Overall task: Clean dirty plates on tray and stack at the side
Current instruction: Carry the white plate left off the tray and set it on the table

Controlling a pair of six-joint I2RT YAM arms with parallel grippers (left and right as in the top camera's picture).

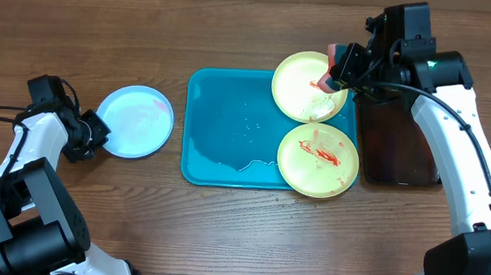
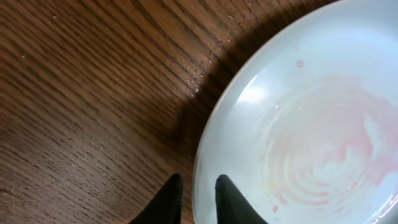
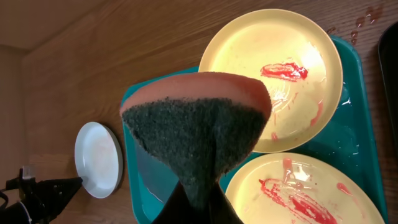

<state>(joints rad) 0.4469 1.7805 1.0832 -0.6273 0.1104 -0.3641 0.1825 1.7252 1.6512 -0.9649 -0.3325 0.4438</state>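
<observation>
overhead | right gripper (image 1: 337,67) holds sponge (image 3: 199,130) | left gripper (image 2: 198,198) narrow astride blue-white plate (image 1: 137,122) rim, grip unclear

From high above, looking straight down on the whole worktop (image 1: 236,31). From the left wrist, looking down along the left claw (image 2: 198,186), very near the blue-white plate (image 2: 323,124). From the right wrist, looking down past the sponge (image 3: 199,130) from further up, sharing this plate and the tray (image 3: 356,124) with the overhead view.

Pale blue-white plate (image 2: 311,124), faint pink smears, on wooden desk (image 2: 93,93); black tool (image 2: 199,194) fingertips straddling plate rim, bottom edge.
</observation>
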